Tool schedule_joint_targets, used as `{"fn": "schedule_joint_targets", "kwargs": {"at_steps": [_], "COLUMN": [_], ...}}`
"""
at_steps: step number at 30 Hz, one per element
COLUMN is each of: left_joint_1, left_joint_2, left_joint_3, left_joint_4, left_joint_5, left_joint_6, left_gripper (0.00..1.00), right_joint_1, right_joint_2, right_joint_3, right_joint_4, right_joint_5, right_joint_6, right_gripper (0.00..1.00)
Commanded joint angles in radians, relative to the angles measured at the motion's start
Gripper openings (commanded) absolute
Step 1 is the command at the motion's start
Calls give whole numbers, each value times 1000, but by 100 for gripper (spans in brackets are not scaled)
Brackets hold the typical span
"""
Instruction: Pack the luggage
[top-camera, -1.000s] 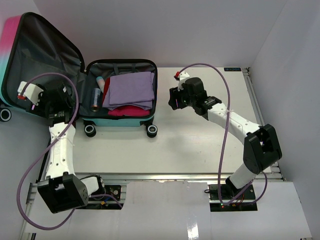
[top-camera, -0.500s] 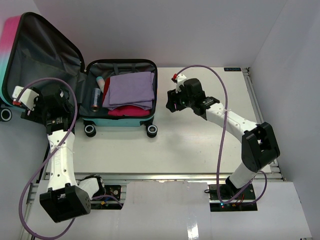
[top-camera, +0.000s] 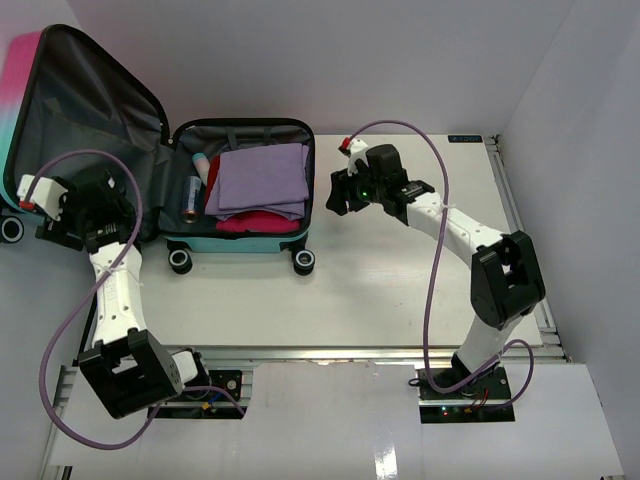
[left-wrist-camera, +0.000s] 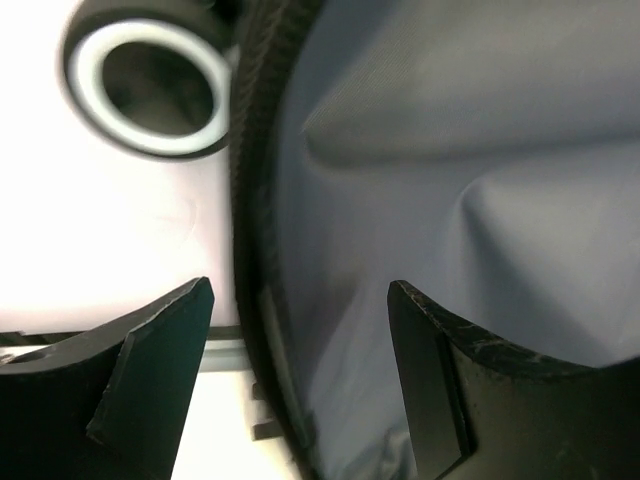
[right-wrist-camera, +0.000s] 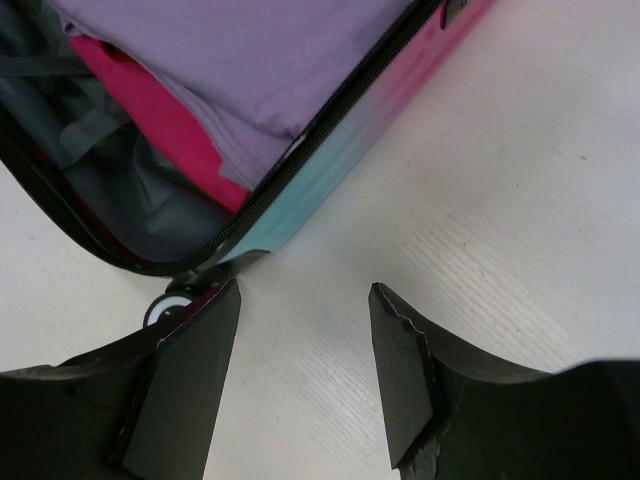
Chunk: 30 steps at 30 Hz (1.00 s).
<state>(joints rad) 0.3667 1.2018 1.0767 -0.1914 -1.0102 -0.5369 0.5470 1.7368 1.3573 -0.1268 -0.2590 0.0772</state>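
Observation:
The luggage (top-camera: 240, 243) lies open at the table's back left, its pink-to-teal lid (top-camera: 25, 70) standing up on the left with the dark grey lining (top-camera: 90, 100) showing. The base holds a folded purple cloth (top-camera: 262, 177), a pink cloth (top-camera: 255, 223) and a small bottle (top-camera: 192, 198). My left gripper (top-camera: 112, 200) is open at the lid's lower edge. In the left wrist view the lid's zipper rim (left-wrist-camera: 255, 300) runs between the open jaws of this gripper (left-wrist-camera: 300, 290). My right gripper (top-camera: 333, 195) is open and empty beside the base's right wall (right-wrist-camera: 340, 140), over bare table.
A black wheel with a white ring (left-wrist-camera: 150, 85) sits close above my left fingers. Two wheels (top-camera: 180, 261) (top-camera: 304, 262) stick out at the base's near edge. The white table (top-camera: 400, 290) ends in a rail at the right, and white walls enclose the scene.
My left gripper has swung left to the lid's lower rim. My right gripper has moved left, closer to the suitcase's right side.

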Motion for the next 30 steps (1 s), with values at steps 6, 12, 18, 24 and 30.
{"fn": "schedule_joint_targets", "kwargs": {"at_steps": [6,12,18,24,30], "left_joint_1": [23,20,-29,-173,-308], "left_joint_2": [56,5,-15,-53,-83], "left_joint_3": [62,38,52,68,82], "left_joint_4": [45,151,161,183,220], "left_joint_5": [243,391,475,444,376], "left_joint_6": [-66,-12,4,95,204], "left_gripper": [41,0,0,0,0], "right_joint_1": [-2,-6,-16,-16,-18], "right_joint_2": [260,379,454,468,474], "right_joint_3": [343,404,444,415,428], "right_joint_4": [19,200,239,296,292], "right_joint_5": [56,-26,-83,-111,-153], "right_joint_6": [107,164,217,241,241], "right_gripper": [60,63,68,68,68]}}
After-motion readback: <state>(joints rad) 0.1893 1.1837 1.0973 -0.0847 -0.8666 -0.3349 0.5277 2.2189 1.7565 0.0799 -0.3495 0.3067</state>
